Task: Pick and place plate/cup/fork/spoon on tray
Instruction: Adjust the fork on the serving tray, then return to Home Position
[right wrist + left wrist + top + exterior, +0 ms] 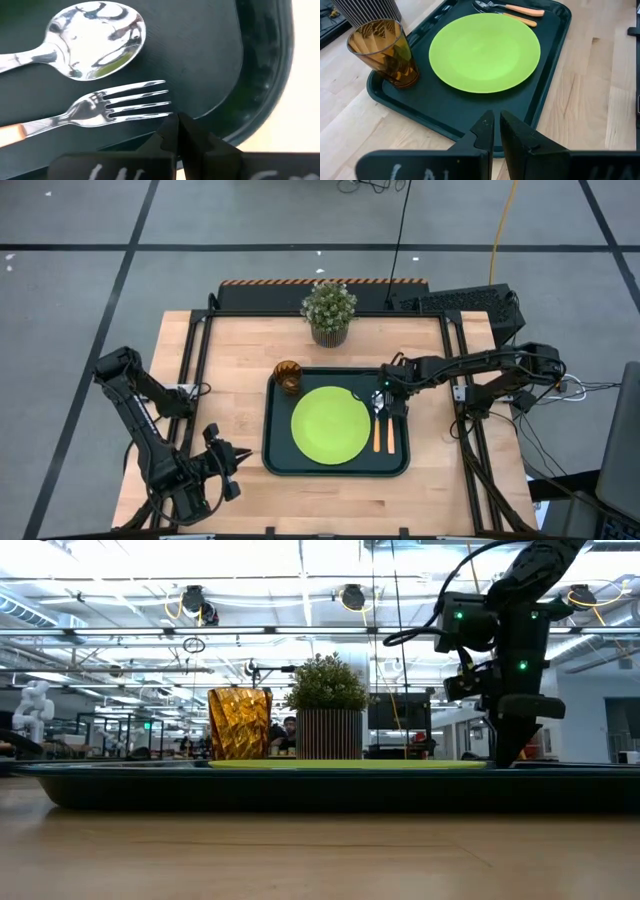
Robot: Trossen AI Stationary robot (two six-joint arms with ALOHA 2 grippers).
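A wooden table [200,380] holds a dark tray [335,468]. On the tray lie a lime-green plate [330,425], an amber cup [288,376] at its far left corner, and a spoon [377,430] and fork [389,432] side by side right of the plate. The right gripper [388,402], fingers closed and empty, hovers over the fork's tines. The left gripper [232,470] waits near the table's front left, fingers nearly together, holding nothing.

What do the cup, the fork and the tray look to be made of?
The cup: probably clear amber plastic, glossy and faceted; the tray shows through it. The fork: mirror-bright metal tines, with an orange handle that looks like matte plastic. The tray: dark, finely textured, likely plastic with a dull sheen.
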